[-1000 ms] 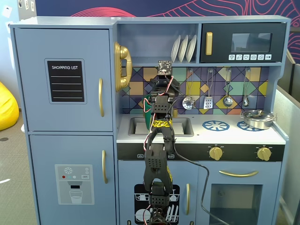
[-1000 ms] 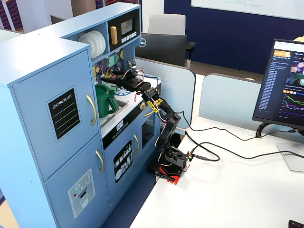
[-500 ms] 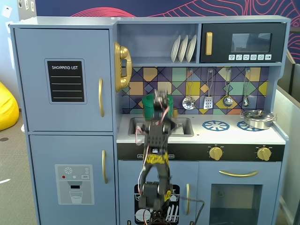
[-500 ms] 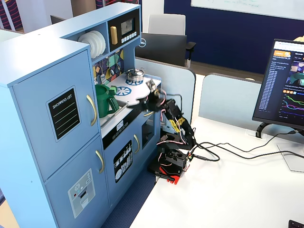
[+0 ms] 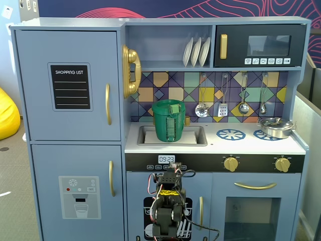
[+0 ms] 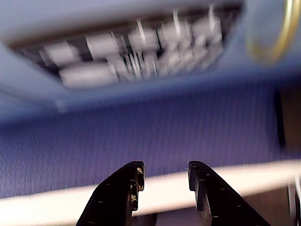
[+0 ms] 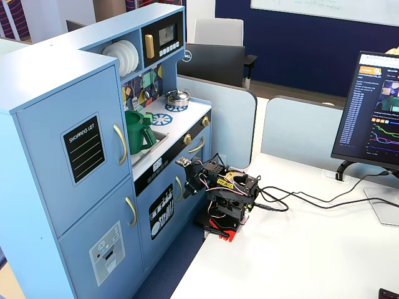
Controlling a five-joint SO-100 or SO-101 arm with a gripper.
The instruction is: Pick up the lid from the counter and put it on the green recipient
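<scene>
The lid sits on top of the green recipient, which stands in the sink of the toy kitchen. The hand hangs low in front of the kitchen, below the sink, fingers slightly parted and holding nothing.

Green ribbed pot, blue spoked burner ring, shiny silver pot, multicoloured diamond-patterned backsplash.
</scene>
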